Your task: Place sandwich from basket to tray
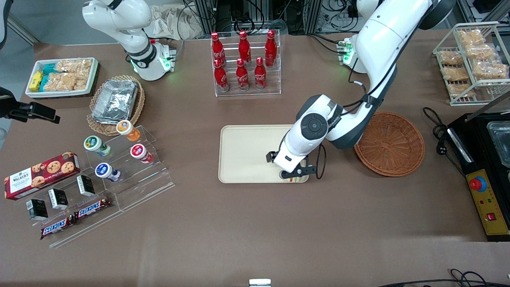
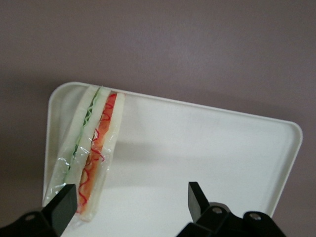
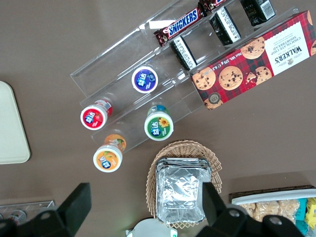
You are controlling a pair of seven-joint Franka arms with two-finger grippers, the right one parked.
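The sandwich (image 2: 94,148), a plastic-wrapped wedge of white bread with red and green filling, rests on its edge on the cream tray (image 2: 207,148), along the tray's rim. My left gripper (image 2: 131,192) hovers well above the tray with its fingers wide open and nothing between them; in the wrist view one fingertip (image 2: 64,200) is close beside the sandwich's end. In the front view the gripper (image 1: 294,173) is over the tray's (image 1: 247,151) corner nearest the camera, toward the working arm's end, and mostly hides the sandwich. The reddish-brown basket (image 1: 389,143) beside the tray holds nothing.
A rack of red cola bottles (image 1: 245,63) stands farther from the camera than the tray. Toward the parked arm's end are a tan basket of foil containers (image 1: 115,101), an acrylic stand of cups (image 1: 119,159), a cookie box (image 1: 42,173) and a white snack box (image 1: 61,76). A black machine (image 1: 486,167) and wire snack rack (image 1: 472,61) stand toward the working arm's end.
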